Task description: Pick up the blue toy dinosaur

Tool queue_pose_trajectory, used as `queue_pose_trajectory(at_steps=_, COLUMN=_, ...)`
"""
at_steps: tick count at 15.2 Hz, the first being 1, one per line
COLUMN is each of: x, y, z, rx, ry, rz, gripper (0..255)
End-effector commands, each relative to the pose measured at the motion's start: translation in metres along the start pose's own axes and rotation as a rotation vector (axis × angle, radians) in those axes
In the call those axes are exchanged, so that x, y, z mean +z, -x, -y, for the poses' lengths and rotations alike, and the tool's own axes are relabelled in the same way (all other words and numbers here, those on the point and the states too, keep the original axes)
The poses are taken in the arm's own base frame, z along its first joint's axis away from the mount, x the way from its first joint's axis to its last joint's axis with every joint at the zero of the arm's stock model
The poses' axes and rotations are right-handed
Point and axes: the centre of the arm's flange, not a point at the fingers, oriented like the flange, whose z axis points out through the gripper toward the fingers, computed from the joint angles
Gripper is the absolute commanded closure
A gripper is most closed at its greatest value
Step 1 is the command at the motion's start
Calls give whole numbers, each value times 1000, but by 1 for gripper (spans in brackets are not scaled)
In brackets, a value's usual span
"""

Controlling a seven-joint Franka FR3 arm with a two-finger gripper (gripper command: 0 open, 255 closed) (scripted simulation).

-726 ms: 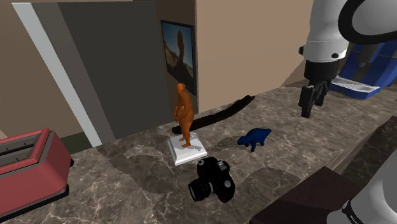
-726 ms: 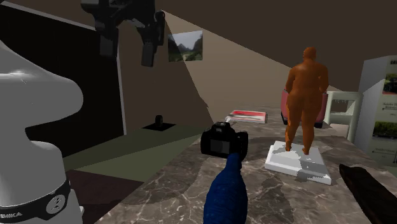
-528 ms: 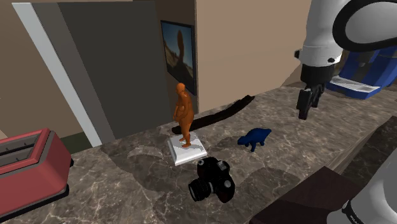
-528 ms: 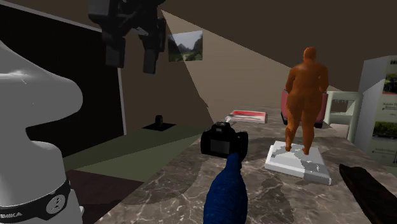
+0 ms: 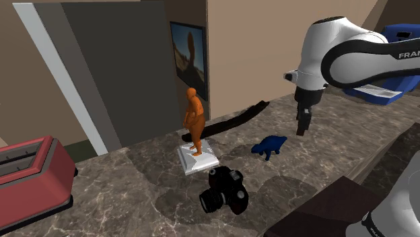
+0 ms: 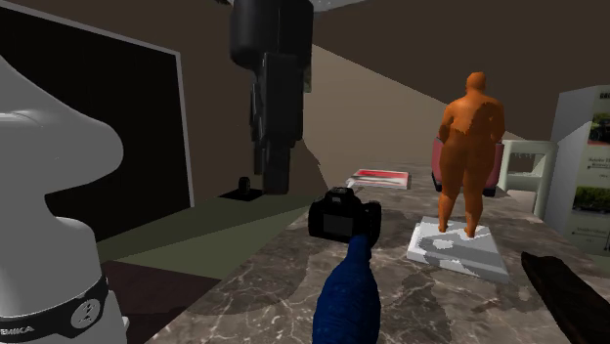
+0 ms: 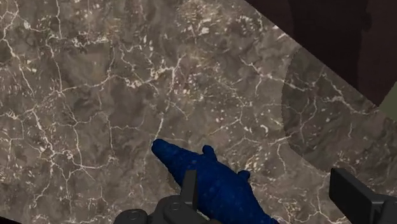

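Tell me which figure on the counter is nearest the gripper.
The blue dinosaur, a small low figure close by the open gripper; the tall orange statue stands farther off.

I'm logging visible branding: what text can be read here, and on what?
"FRAN", cut by the picture's edge: on the arm.
"EMIKA": on the dark band at the arm's base.
Print on the white panel: too small to read.

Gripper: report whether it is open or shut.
Open. In the wrist view the gripper shows its two black fingers well apart, clasping nothing; the blue toy dinosaur lies on the marble counter below them.
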Motion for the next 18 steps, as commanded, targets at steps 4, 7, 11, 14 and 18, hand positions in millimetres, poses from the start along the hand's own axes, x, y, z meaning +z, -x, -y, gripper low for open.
queue_pose_trajectory(at_steps=4, x=44, y=-37, z=-9, rx=-306, ry=24, rz=-69, gripper=0)
queue_pose_trajectory(at_steps=7, x=69, y=-62, z=-9, rx=-485, ry=36, rz=-108, gripper=0)
queue_pose_trajectory(at_steps=11, x=97, y=-87, z=-4, rx=-652, ry=48, rz=-145, gripper=0)
queue_pose_trajectory(at_steps=14, x=113, y=-88, z=-4, rx=-652, ry=48, rz=-145, gripper=0)
queue_pose_trajectory(at_steps=18, x=132, y=-89, z=-3, rx=-652, ry=48, rz=-145, gripper=0)
